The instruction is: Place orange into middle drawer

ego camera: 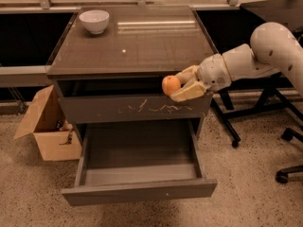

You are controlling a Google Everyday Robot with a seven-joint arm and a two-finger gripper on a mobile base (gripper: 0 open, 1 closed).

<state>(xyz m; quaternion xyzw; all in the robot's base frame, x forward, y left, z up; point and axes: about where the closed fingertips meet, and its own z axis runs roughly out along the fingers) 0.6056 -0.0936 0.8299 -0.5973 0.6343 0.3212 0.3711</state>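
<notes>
My gripper is shut on the orange, a small round orange fruit. It holds the fruit in the air in front of the cabinet's front edge, about level with the cabinet top. The middle drawer is pulled out wide below, with a plain front and an empty grey inside. The orange hangs above the drawer's back right part. My white arm reaches in from the right.
A white bowl stands at the back left of the cabinet top. An open cardboard box sits on the floor to the left. Office chair legs and casters stand to the right.
</notes>
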